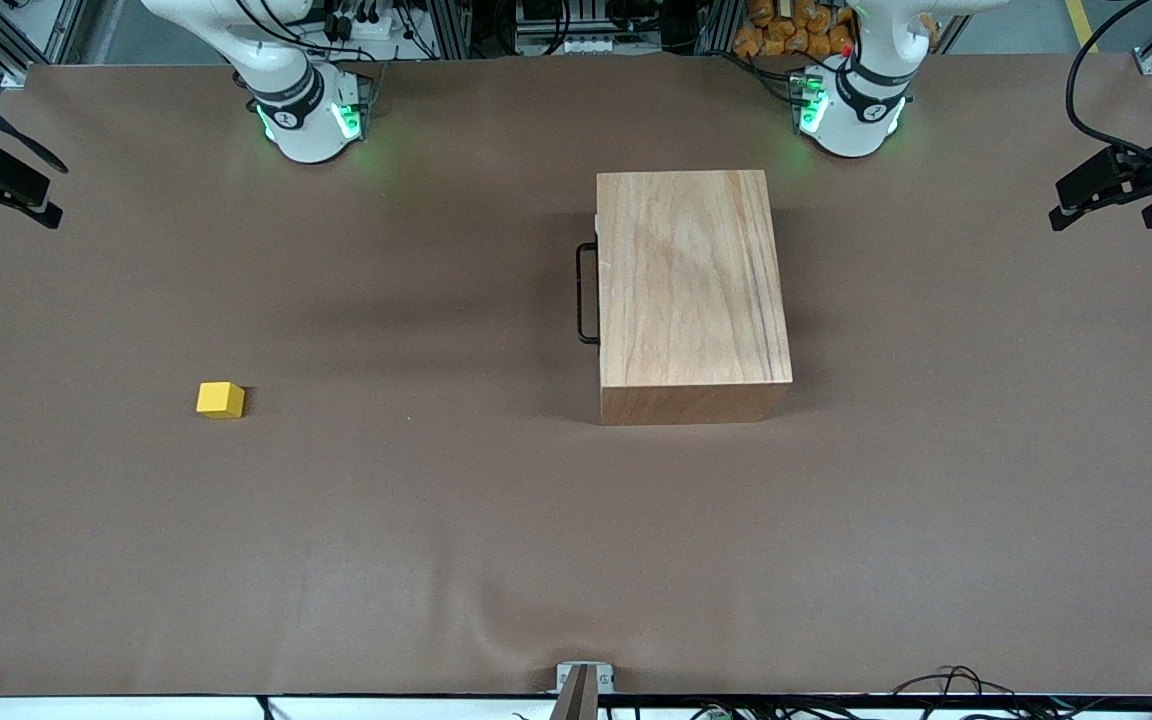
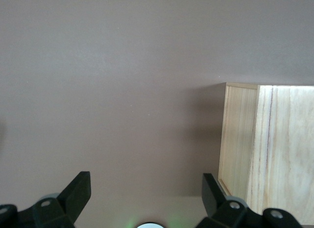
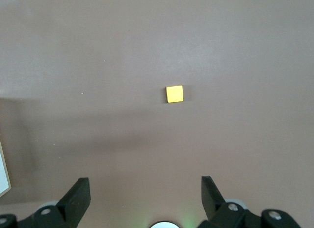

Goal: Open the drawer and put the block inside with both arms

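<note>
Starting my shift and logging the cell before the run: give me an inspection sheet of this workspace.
Surface: brown table cover, slightly wrinkled at the camera-side edge.
Job's things: drawer shut in the wooden box, handle facing the right arm's end; block on the table, toward that end, apart from the box.
Clutter: nothing seen.
Grippers: left gripper open, empty; right gripper open, empty.
Cables: black ones at the table edges.
Surroundings: metal framing, equipment.

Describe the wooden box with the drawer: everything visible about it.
The wooden box is a large light-wood block with clear grain, resting flat on the brown table nearest the left arm's base. Its drawer is shut; only a sliver of white front shows, with a thin black wire handle facing the right arm's end. Nothing touches it or rests on top.
</note>
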Controlling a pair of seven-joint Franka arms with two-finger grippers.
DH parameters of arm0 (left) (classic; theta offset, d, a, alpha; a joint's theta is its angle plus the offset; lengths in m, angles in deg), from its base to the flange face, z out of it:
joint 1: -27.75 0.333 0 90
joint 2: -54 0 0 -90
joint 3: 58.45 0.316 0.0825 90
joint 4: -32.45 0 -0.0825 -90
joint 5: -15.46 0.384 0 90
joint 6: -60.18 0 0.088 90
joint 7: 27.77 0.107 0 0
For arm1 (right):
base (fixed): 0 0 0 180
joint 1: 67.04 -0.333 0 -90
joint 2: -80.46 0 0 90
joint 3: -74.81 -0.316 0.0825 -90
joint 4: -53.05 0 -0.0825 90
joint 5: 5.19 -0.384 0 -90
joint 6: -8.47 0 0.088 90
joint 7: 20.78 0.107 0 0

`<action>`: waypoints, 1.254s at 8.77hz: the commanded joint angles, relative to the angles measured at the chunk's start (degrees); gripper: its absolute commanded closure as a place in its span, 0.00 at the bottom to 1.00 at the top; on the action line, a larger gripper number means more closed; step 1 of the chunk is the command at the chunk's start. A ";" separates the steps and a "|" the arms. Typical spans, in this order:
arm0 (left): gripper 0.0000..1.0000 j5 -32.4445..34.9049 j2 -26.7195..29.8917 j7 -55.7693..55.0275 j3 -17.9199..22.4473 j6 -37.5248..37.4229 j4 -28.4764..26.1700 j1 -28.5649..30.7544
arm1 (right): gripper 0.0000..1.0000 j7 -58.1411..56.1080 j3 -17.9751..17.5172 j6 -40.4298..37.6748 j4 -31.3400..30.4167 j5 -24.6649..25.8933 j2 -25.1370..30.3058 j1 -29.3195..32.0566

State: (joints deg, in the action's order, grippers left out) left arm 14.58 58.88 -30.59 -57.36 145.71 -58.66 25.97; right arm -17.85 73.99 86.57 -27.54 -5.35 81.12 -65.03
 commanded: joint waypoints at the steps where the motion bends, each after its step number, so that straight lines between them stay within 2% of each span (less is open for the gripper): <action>1: 0.00 0.88 -0.58 -0.52 -0.30 -1.51 2.68 0.29 | 0.00 -0.38 -0.49 -0.84 1.22 0.51 -0.57 0.80; 8: 0.00 0.26 -3.20 -0.70 -0.56 -1.69 3.39 -0.68 | 0.00 -0.38 -0.49 -0.84 1.22 0.34 -0.48 1.06; 11: 0.00 0.00 -6.64 -0.70 -0.91 -1.69 8.57 -1.03 | 0.00 -0.47 -0.49 -1.01 1.22 0.25 -0.57 1.24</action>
State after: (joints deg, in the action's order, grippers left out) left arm 14.58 54.11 -30.90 -58.09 145.33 -53.84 25.04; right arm -17.85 73.99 86.48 -27.54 -5.35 81.10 -64.66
